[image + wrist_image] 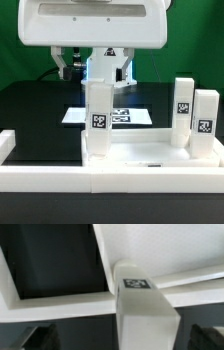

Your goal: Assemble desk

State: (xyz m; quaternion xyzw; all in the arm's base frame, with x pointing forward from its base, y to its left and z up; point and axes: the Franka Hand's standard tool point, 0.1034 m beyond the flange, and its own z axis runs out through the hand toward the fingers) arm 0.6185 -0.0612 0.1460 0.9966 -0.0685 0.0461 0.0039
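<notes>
**Inspector:** Where did the desk parts stand?

**Assistant:** The tabletop [150, 158] lay flat at the front of the black table [30, 110], seen from the exterior view, hemmed in by the low white rails [40, 165]. Three legs stood upright on it. One leg [97, 120] rose towards the exterior view's left, its tag facing the camera. A second leg [184, 105] and a third leg [205, 122] stood close together at the exterior view's right, each with a tag.

**Inspector:** And the claw?

**Assistant:** The gripper [97, 70] hung directly above the first leg, fingers spread wide, grasping nothing. In the wrist view the dark fingertips [38, 336] sat either side of that leg [140, 308], clear of its faces. The tag on the side of the leg was plainly visible.

**Inspector:** Anything else on the table?

**Assistant:** The marker board [105, 115] lay flat behind the tabletop, partly hidden by the first leg. Whether the legs were fixed in the tabletop or merely resting on it could not be told.
</notes>
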